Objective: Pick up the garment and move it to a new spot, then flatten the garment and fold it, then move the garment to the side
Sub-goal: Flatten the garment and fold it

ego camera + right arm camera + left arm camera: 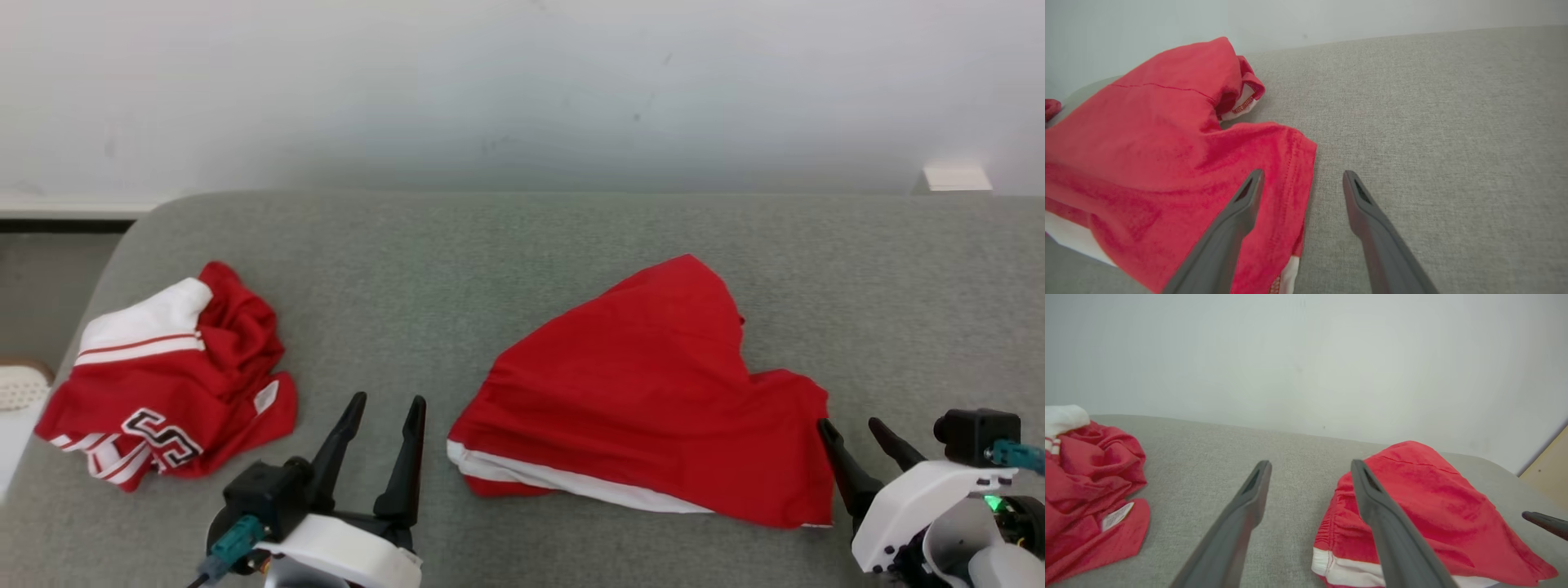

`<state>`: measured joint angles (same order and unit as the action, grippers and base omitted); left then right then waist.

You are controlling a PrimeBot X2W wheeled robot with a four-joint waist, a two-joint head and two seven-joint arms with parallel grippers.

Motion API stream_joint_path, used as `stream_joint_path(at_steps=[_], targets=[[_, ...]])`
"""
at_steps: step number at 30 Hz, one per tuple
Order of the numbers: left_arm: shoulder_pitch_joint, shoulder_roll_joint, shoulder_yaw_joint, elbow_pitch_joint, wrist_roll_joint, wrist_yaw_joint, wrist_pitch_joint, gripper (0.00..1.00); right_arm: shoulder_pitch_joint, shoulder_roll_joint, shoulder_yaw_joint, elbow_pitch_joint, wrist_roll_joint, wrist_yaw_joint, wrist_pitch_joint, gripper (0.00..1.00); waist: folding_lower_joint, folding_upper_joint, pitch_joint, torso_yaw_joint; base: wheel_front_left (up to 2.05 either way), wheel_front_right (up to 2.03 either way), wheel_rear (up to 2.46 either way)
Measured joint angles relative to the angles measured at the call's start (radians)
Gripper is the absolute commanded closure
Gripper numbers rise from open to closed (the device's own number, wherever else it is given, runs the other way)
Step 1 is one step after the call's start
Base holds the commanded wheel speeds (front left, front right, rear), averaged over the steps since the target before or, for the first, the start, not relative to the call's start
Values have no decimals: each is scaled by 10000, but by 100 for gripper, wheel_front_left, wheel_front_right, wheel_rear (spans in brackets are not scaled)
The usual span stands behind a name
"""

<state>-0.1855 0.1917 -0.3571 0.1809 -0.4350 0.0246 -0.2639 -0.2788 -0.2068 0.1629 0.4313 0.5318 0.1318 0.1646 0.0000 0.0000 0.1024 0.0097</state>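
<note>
The garment (653,392) is red, with 1 white band along its near hem and gathered fabric at its left end. It lies on the grey upholstered surface (506,245), right of centre. It is partly spread but not flat: the far portion rises to 1 peak, where a turned-over edge exposes white lining. The right edge lies flat, its stitched hem visible.
</note>
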Motion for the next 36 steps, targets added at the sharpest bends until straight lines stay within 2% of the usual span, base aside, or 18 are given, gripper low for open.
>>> stream_joint_path(at_steps=[9,10,11,12,13,14,15,21,28,29,30,31,32,36], targets=[[25,-495,627,295,493,-522,0,0,-718,-151,389,1672,920,0,629,0,0,0,244,810,0,0,0],[26,-537,688,316,520,-571,0,0,-786,-157,420,1764,978,0,575,6,0,0,270,877,0,0,0],[25,-579,759,334,573,-610,0,0,-850,-169,462,1848,1037,0,504,27,0,0,301,932,0,0,0],[25,-621,823,349,614,-650,0,0,-891,-178,529,1900,1103,0,439,39,0,0,330,978,0,0,0],[25,-662,890,376,637,-692,0,0,-907,-209,606,1937,1183,0,324,72,0,0,349,1018,0,0,0],[25,-706,941,391,662,-731,0,0,-926,-234,690,1967,1223,0,176,89,0,0,361,1046,0,0,0],[25,-746,988,408,688,-769,0,0,-955,-255,752,1998,1233,0,17,100,0,0,365,1065,0,0,0],[25,-905,1241,472,978,-953,0,0,-1312,-479,855,2054,1488,0,-604,100,0,0,367,1084,0,0,0],[-126,-1116,1313,460,1131,-1168,0,0,-2265,-686,871,2374,2174,0,-268,100,1,0,779,1195,0,0,0],[-151,-1126,1329,476,1156,-1183,0,0,-2403,-686,857,2535,2288,0,-109,90,0,0,842,1222,0,0,0],[-173,-1137,1342,493,1175,-1212,0,0,-2516,-713,894,2723,2343,0,58,86,1,0,892,1255,0,0,0],[-188,-1156,1356,500,1197,-1225,0,0,-2591,-752,938,2867,2347,0,121,71,1,0,935,1289,0,0,0],[-206,-1181,1361,520,1216,-1258,0,0,-2679,-779,959,3030,2347,0,115,0,1,0,967,1322,0,0,0],[-220,-1248,1459,614,1254,-1298,0,0,-2940,-780,1022,3411,2351,0,-240,0,1,0,904,1364,0,0,0]])
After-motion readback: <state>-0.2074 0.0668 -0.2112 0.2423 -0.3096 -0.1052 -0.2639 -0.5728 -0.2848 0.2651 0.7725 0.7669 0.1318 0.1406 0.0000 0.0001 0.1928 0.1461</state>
